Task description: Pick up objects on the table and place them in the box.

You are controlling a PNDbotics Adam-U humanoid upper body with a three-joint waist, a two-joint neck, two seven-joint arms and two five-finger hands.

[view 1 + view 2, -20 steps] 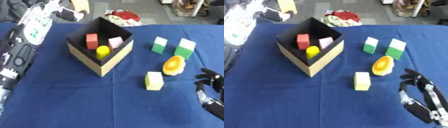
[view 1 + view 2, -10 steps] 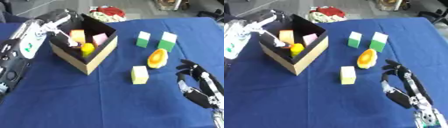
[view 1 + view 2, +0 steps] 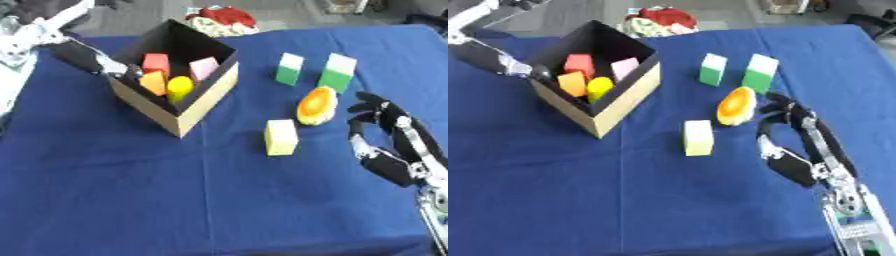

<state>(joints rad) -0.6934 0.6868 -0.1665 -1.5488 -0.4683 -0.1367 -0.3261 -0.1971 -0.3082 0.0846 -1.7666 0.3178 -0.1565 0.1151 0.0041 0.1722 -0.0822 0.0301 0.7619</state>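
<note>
The open cardboard box [image 3: 197, 107] stands at the left of the blue table. Inside it lie a red block [image 3: 156, 62], a pink block [image 3: 204, 67], an orange block [image 3: 152, 82] and a yellow cylinder [image 3: 179, 88]. My left hand [image 3: 103, 62] reaches over the box's left rim, fingers stretched out toward the orange block and holding nothing. On the cloth lie two green-and-white blocks [image 3: 289, 68] [image 3: 339, 73], an orange oval thing [image 3: 315, 105] and a pale yellow block [image 3: 281, 136]. My right hand [image 3: 794, 150] hangs open just right of the oval thing, fingers loosely bent.
A red and white bundle [image 3: 223, 20] lies at the table's far edge behind the box. Blue cloth [image 3: 175, 200] covers the whole near half of the table.
My left hand came down from above the box to its rim, and the orange block it carried now lies inside. The camera has shifted. The right hand shows further into view.
</note>
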